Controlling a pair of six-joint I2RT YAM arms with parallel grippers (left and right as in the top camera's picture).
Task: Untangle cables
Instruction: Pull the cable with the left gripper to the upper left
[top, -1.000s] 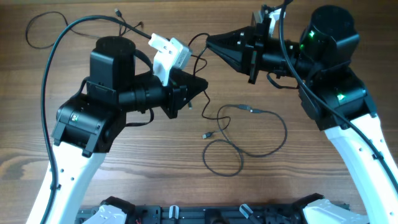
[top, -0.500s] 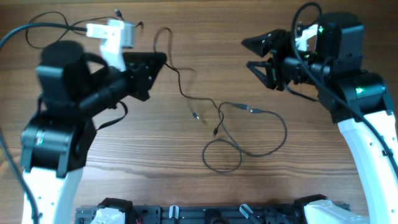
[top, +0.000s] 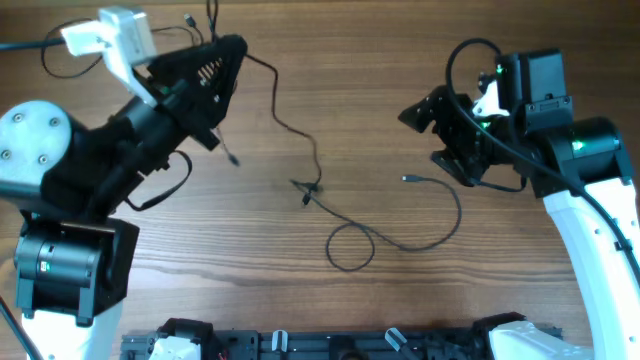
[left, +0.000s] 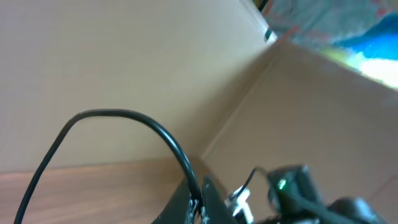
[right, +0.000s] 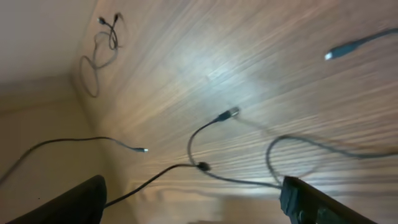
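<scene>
Right tool (top: 421, 138) now open, left tool (top: 234, 48) clamping cable (top: 275, 100)

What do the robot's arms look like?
Both arms are chunky black on top with white lower parts. The left arm has a round pale cap and a white box. The right arm shows little green lights and a looping black cable.
</scene>
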